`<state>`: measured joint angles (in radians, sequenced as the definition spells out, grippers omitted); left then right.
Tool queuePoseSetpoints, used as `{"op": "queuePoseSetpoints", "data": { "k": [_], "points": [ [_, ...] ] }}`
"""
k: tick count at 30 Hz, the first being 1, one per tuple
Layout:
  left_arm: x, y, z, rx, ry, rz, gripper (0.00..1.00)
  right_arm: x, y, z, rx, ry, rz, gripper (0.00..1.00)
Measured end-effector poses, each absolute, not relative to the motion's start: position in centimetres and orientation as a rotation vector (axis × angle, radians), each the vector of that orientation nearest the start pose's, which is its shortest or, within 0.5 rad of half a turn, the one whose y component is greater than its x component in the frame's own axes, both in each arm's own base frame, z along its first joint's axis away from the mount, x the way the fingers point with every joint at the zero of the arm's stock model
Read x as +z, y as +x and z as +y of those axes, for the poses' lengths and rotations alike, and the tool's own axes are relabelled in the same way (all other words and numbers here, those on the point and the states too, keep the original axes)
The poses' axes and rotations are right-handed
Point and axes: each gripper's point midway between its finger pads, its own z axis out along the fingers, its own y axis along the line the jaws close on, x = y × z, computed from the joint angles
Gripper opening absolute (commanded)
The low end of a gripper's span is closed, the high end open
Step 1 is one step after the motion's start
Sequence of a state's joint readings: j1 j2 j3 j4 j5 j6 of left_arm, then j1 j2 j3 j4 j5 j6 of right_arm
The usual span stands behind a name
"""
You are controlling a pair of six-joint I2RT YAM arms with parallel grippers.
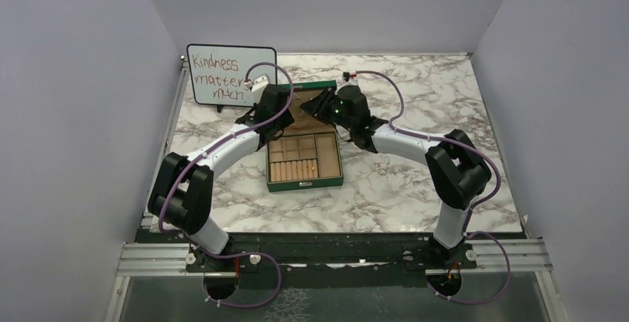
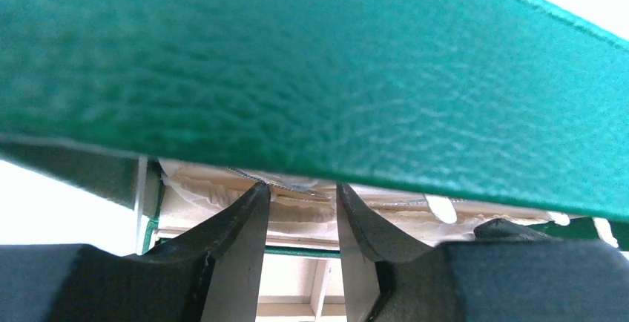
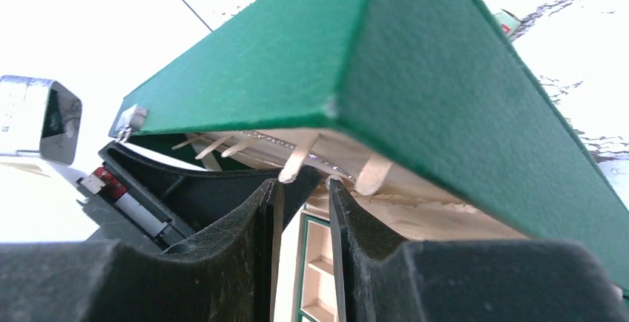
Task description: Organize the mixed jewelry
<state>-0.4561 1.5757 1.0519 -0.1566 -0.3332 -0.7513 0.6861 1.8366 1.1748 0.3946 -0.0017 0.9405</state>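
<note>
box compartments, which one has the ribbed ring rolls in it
The near-left section of the green box: it alone holds a row of tan rolls. The small squares behind it and the section to its right show none.

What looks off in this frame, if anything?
Nothing spilled or damaged. One oddity: both the left gripper and right gripper are tucked under the raised green lid at once, jaws slightly apart, tips at a silver chain strung along its tan lining. Tight quarters; they could plausibly bump.
</note>
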Motion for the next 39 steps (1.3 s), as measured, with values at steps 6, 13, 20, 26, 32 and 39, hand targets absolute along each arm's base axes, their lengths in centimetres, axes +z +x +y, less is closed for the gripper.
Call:
{"op": "queuePoseSetpoints", "data": {
  "k": [6, 13, 20, 26, 32, 39],
  "points": [
    [12.7, 40.6, -16.2, -0.294, -0.508, 2.171, 0.48, 16.4, 40.8, 37.4, 1.071, 0.26, 2.012, 0.3],
    [14.9, 40.8, -15.6, -0.332, -0.521, 2.121, 0.49, 16.1, 40.7, 37.3, 1.068, 0.259, 2.025, 0.29],
    [17.4, 40.6, -15.4, -0.39, -0.518, 2.075, 0.49, 17.0, 39.6, 36.5, 1.131, 0.247, 2.035, 0.29],
    [19.9, 39.5, -15.5, -0.461, -0.478, 2.046, 0.55, 18.1, 37.6, 34.4, 1.199, 0.239, 2.042, 0.3],
    [24.4, 37.0, -14.5, -0.502, -0.373, 1.956, 0.8, 20.0, 36.1, 30.2, 1.17, 0.236, 2.033, 0.34],
    [30.3, 33.8, -14.1, -0.531, -0.13, 1.793, 0.99, 20.8, 35.0, 23.3, 0.89, 0.242, 2.068, 0.61]
  ]
}}
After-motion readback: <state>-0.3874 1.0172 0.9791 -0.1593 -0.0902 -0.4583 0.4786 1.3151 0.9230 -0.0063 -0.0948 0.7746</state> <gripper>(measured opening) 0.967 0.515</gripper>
